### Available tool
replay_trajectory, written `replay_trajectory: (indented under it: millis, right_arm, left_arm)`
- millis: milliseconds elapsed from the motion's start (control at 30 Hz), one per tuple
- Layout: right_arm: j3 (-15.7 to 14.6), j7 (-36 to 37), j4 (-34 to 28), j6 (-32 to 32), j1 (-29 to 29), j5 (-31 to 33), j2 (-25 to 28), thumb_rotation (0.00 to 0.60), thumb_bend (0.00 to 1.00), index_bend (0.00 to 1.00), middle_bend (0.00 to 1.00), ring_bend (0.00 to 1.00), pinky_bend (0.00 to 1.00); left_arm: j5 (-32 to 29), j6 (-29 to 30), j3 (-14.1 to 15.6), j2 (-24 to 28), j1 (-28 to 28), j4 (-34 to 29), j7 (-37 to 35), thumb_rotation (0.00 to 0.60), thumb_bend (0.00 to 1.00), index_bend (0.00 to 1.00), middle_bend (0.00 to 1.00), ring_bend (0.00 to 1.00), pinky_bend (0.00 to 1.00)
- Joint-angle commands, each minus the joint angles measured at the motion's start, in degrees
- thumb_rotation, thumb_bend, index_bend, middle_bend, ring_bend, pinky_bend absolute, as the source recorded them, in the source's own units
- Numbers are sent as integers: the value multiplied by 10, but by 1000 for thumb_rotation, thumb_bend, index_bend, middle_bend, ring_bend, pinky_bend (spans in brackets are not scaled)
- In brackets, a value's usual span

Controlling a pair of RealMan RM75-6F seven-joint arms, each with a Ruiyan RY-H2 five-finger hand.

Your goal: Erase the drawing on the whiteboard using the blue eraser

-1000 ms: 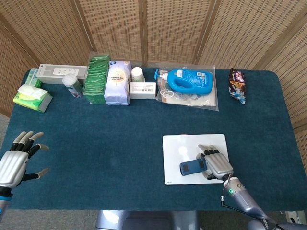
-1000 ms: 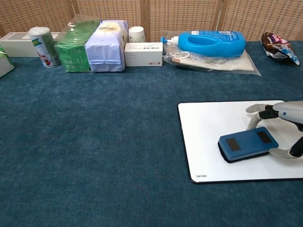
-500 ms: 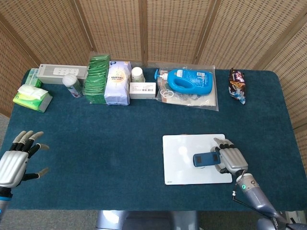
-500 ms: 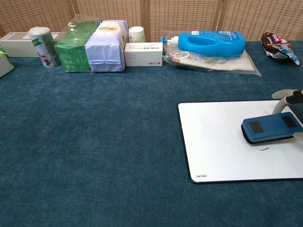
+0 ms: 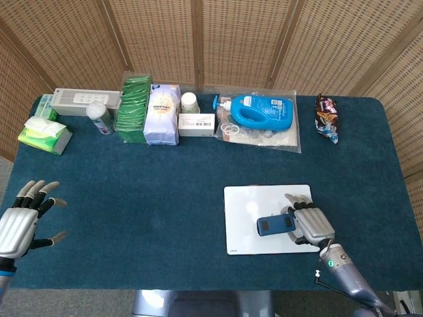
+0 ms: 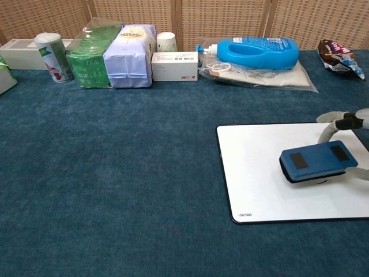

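Note:
The white whiteboard point(image 5: 248, 234) point(image 6: 259, 173) lies flat on the blue cloth at the front right. My right hand point(image 5: 310, 223) point(image 6: 346, 124) grips the blue eraser point(image 5: 275, 224) point(image 6: 317, 161) and holds it just above the board's right half. A small dark mark peeks out under the eraser's near edge in the chest view. My left hand point(image 5: 23, 221) hovers at the table's front left corner, fingers spread, holding nothing. The chest view does not show it.
Along the back stand a white box point(image 5: 86, 101), a can point(image 5: 99, 117), green packets point(image 5: 134, 105), a white bag point(image 5: 162, 113), a cup point(image 5: 190, 102), a small carton point(image 5: 196, 124), a blue detergent bottle point(image 5: 261, 111) and a snack bag point(image 5: 326, 117). Tissue packs point(image 5: 45, 134) lie far left.
The right hand lifted the eraser and moved it right over the board, then back left a little. A small mark seen below the eraser is now mostly under it. The left hand stayed put.

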Motion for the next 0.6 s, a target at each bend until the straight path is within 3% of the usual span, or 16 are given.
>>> replay_trajectory:
  millis: [33, 600]
  right_arm:
    - [-5, 2, -1, -8, 2, -8, -9, 600, 377, 612, 33, 0, 0]
    - [-23, 3, 41, -17, -5, -19, -30, 600, 379, 613, 33, 0, 0]
  left_arm:
    - [-1, 0, 1, 1, 1, 0, 0, 600, 173, 360, 142, 83, 0]
    - [2, 4, 1, 4, 3, -3, 1, 600, 172, 361, 141, 82, 0]
